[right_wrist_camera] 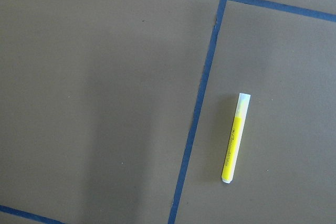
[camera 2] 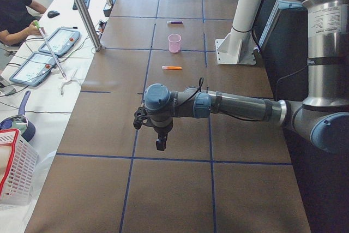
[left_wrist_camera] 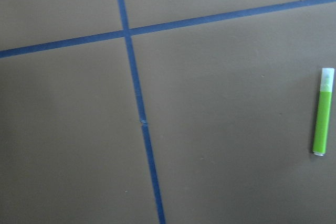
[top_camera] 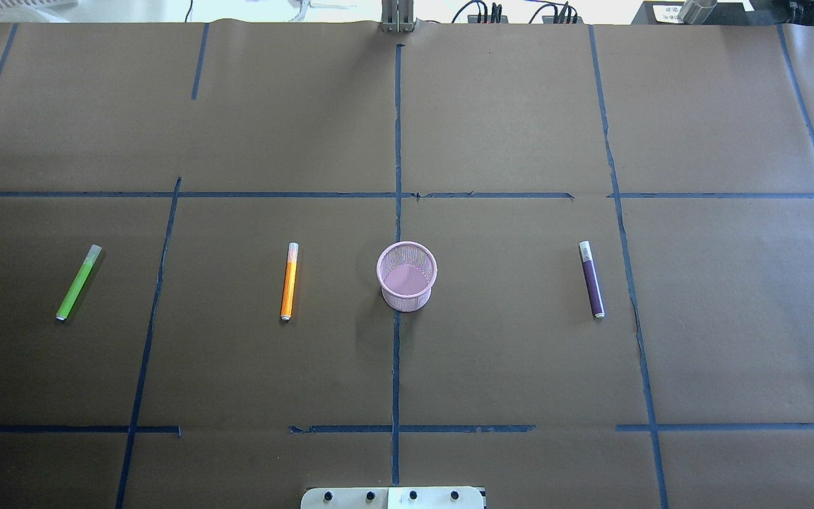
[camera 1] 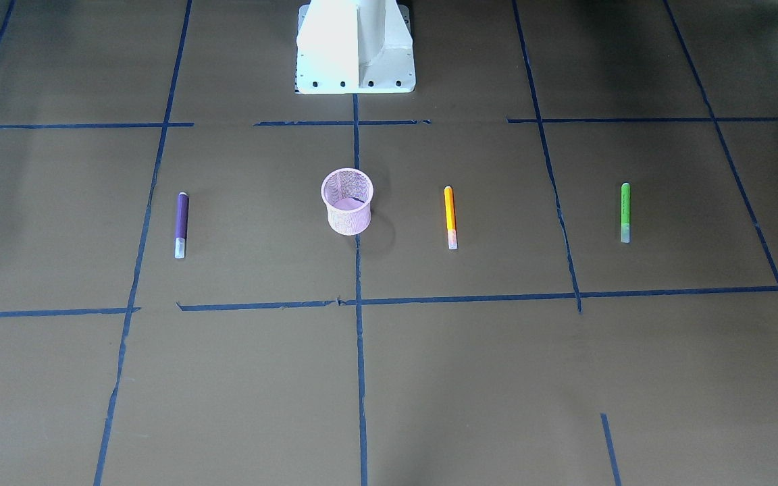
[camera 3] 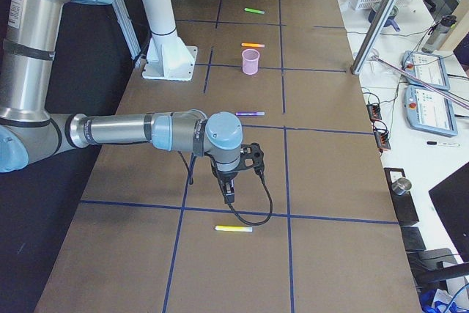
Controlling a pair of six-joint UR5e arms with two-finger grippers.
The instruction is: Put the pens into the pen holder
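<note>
The pink mesh pen holder (top_camera: pixel 407 276) stands upright and empty at the table's middle. The orange pen (top_camera: pixel 289 281) lies to its left and the green pen (top_camera: pixel 78 282) far left. The purple pen (top_camera: pixel 591 278) lies to its right. All three lie flat, apart from the holder. My left gripper (camera 2: pixel 160 144) hangs above the table's left end; its wrist view shows the green pen (left_wrist_camera: pixel 322 111) at the right edge. My right gripper (camera 3: pixel 229 196) hangs above the table's right end. I cannot tell whether either is open or shut.
A yellow pen (camera 3: pixel 233 229) lies on the table just beyond my right gripper and shows in the right wrist view (right_wrist_camera: pixel 234 137). The white robot base (camera 1: pixel 355 47) stands at the robot's table edge. Blue tape lines cross the brown table. Operators' desks flank the far side.
</note>
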